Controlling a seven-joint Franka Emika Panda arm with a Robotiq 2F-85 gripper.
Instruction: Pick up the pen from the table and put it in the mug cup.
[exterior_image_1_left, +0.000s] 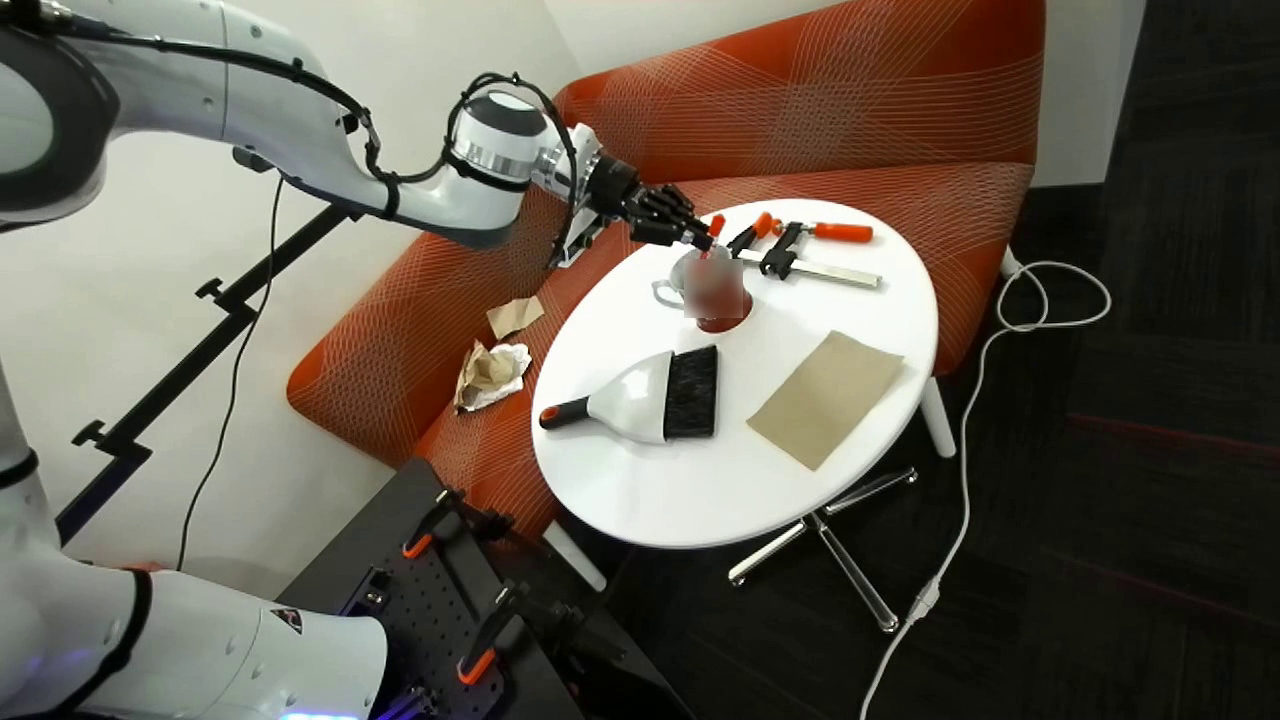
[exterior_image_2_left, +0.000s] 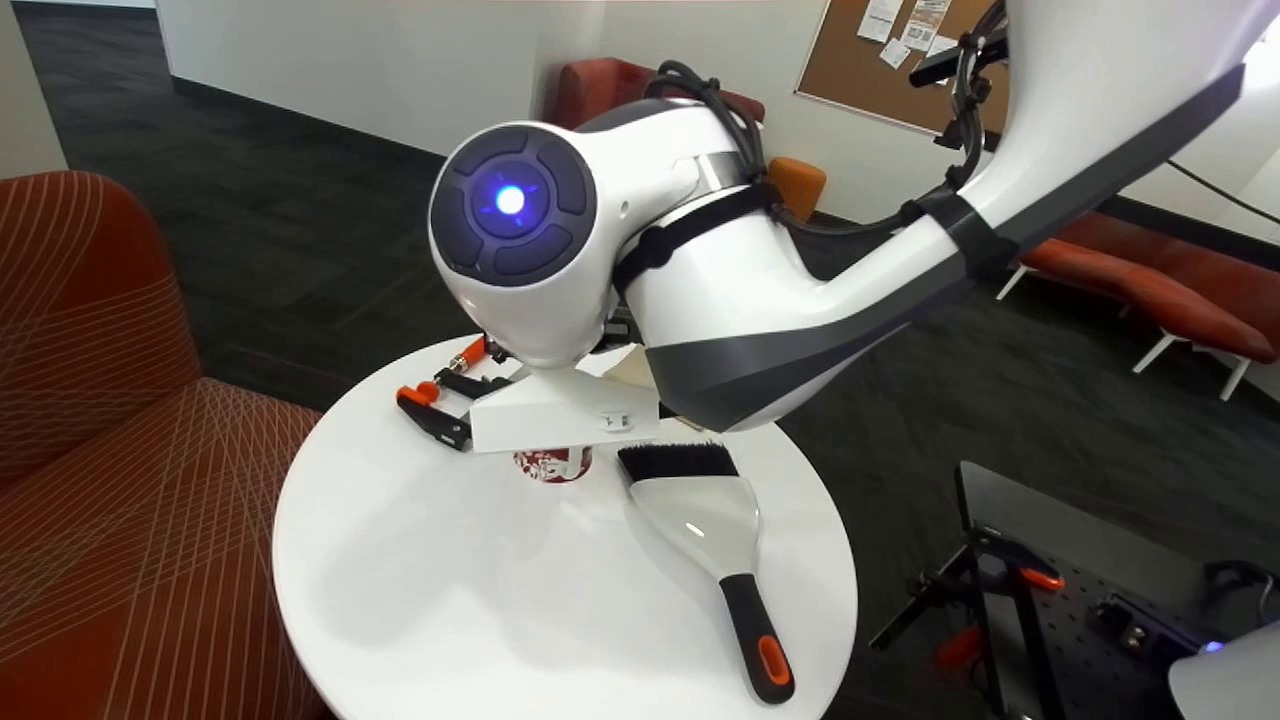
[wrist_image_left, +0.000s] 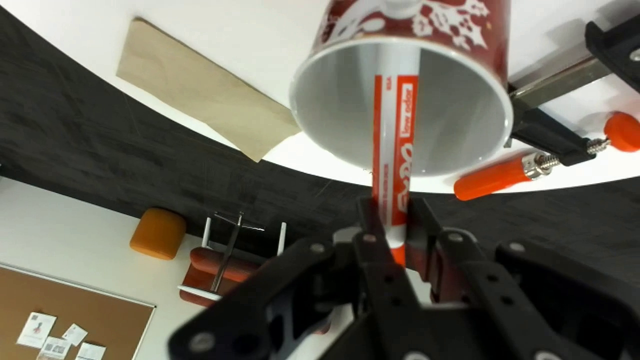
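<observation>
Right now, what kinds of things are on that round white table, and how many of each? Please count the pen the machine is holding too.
Pen, held in the gripper: 1
Mug: 1
Brush: 1
Bar clamp: 1
Tan sheet: 1
Total on or over the table: 5

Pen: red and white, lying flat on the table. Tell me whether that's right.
The pen is not lying on the table: the wrist view shows it gripped by the end effector, pointing toward the mug. Red and white is correct.
</observation>
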